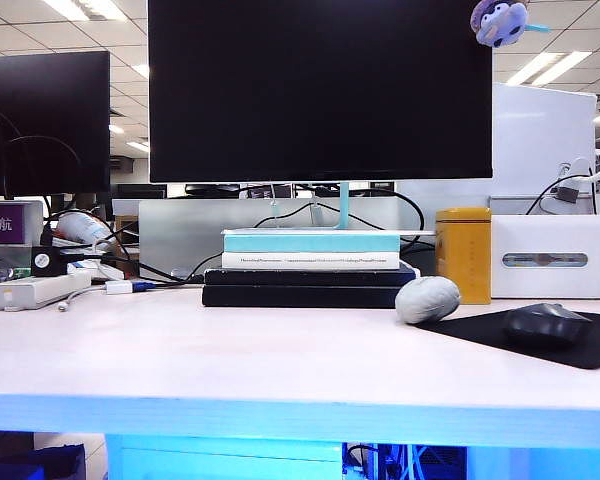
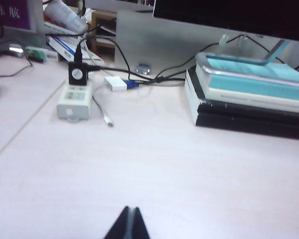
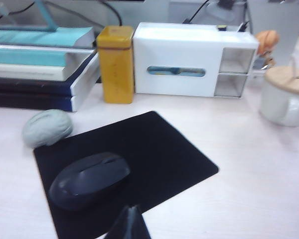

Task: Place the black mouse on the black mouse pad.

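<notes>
txt: "陈航" | on purple sign (image 1: 4, 228) | book spines: unreadable

black mouse (image 3: 89, 180) | black mouse pad (image 3: 164, 149) | yellow tin (image 3: 117, 64)

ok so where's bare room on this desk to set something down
Bare white desk runs wide in front of the stacked books, and again beside the flat black mouse pad toward the white lidded mug. It is crowded by the white power strip with its cables, and along the back by the yellow tin.
</notes>
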`<move>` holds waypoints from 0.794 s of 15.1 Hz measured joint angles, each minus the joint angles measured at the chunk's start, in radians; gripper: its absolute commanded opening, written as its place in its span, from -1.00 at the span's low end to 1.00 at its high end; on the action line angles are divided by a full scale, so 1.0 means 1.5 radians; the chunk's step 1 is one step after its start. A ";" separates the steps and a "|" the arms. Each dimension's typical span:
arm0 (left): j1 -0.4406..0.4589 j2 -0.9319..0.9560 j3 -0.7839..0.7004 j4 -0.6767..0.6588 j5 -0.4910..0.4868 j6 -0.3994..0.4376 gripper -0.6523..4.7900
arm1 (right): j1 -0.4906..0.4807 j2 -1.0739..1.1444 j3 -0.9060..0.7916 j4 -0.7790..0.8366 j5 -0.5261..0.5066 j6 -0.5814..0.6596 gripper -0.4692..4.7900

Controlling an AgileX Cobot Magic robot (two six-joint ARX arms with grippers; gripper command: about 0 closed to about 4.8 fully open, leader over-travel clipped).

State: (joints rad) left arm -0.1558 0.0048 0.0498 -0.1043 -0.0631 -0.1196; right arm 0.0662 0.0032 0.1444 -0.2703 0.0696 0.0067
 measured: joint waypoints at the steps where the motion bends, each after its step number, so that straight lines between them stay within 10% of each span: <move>1: 0.000 0.000 -0.026 0.021 0.001 0.000 -0.78 | 0.000 0.000 0.000 0.000 -0.012 -0.003 -0.84; 12: 0.000 0.000 -0.029 -0.005 -0.002 0.055 -0.78 | 0.000 -0.001 -0.082 0.046 -0.092 -0.004 -0.84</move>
State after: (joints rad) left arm -0.1558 0.0048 0.0067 -0.1123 -0.0654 -0.0376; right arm 0.0658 0.0025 0.0216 -0.2016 -0.0681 0.0013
